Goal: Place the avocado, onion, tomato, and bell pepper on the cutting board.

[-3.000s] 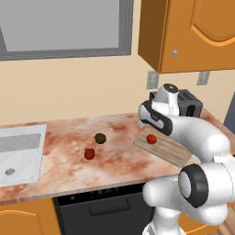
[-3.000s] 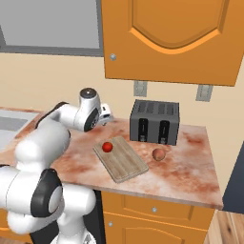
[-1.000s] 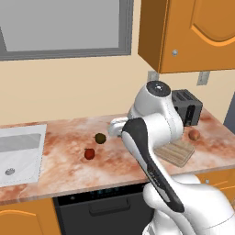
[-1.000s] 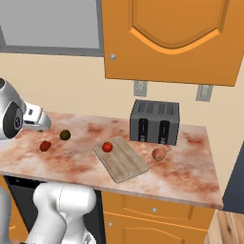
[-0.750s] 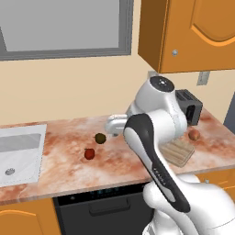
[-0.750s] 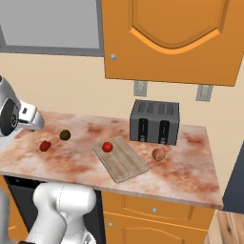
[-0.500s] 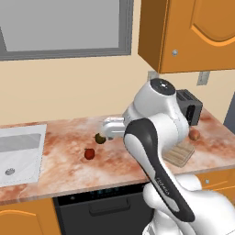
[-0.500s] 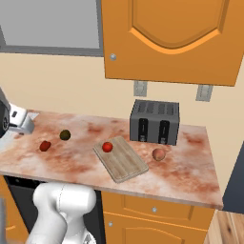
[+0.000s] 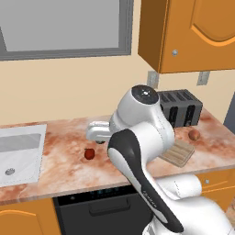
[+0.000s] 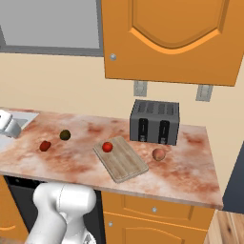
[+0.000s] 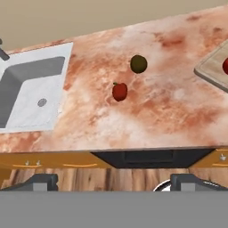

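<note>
The striped tan cutting board (image 10: pixel 125 164) lies in front of the toaster, and the round red tomato (image 10: pixel 107 147) sits on its far-left part. To its right the pinkish-brown onion (image 10: pixel 158 154) rests on the counter. Left of the board are the dark avocado (image 10: pixel 65 135) and the red bell pepper (image 10: pixel 45 145) with its small stem, also on the counter. My gripper (image 10: pixel 6 123) hangs at the far left, well above the counter. In the hand view its fingertips (image 11: pixel 42 180) stand wide apart with nothing between them, with the avocado (image 11: pixel 138 63) and pepper (image 11: pixel 119 91) far below.
A black toaster (image 10: pixel 155 121) stands against the wall behind the board. A white sink (image 11: pixel 27 91) is set into the counter's left end. My own white arm (image 9: pixel 142 151) blocks the middle of the left base view. Orange cabinets hang above.
The arm has kept swinging left, carrying the hand past the avocado and pepper toward the sink side. The jaws stayed open and no vegetable moved.
</note>
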